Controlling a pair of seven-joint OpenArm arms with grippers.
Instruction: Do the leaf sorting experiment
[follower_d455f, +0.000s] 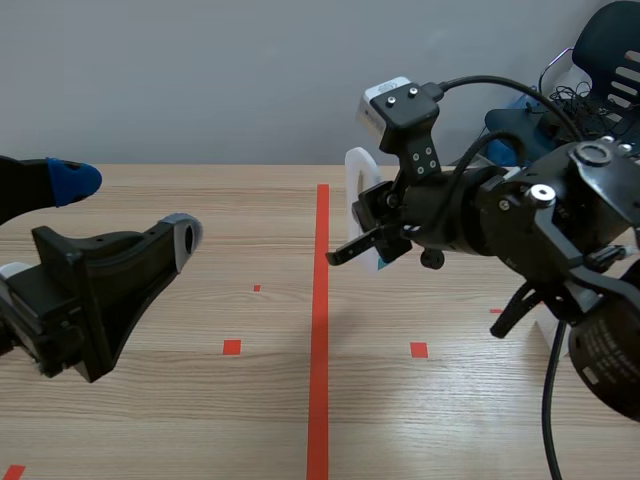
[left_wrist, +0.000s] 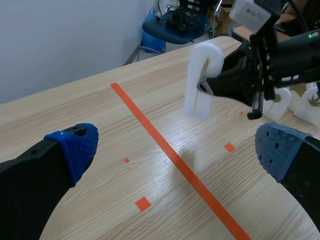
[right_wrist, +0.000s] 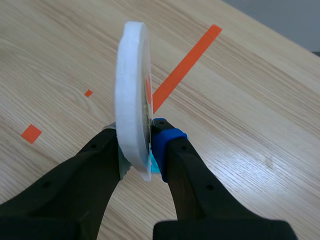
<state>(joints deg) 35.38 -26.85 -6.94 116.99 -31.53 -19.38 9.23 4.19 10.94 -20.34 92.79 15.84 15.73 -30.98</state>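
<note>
A white foam holder (follower_d455f: 357, 176) with an arched top hangs above the table, just right of the long orange line. My right gripper (follower_d455f: 375, 238) is shut on its lower part. In the right wrist view the holder (right_wrist: 131, 100) stands edge-on between the fingers, with a bit of orange and pale blue on the face against the blue pad (right_wrist: 168, 140). In the left wrist view it (left_wrist: 200, 80) hangs ahead of my left gripper (left_wrist: 175, 150), across the line. My left gripper (follower_d455f: 128, 208) stays open at the table's left, nothing between its fingers.
Two more white holders (left_wrist: 281, 103) stand on the table behind the right arm, one (left_wrist: 313, 104) showing a leaf picture. A blue chair (follower_d455f: 612, 48) with cables stands beyond the table's far right corner. The wooden table (follower_d455f: 250, 420) bears orange tape marks.
</note>
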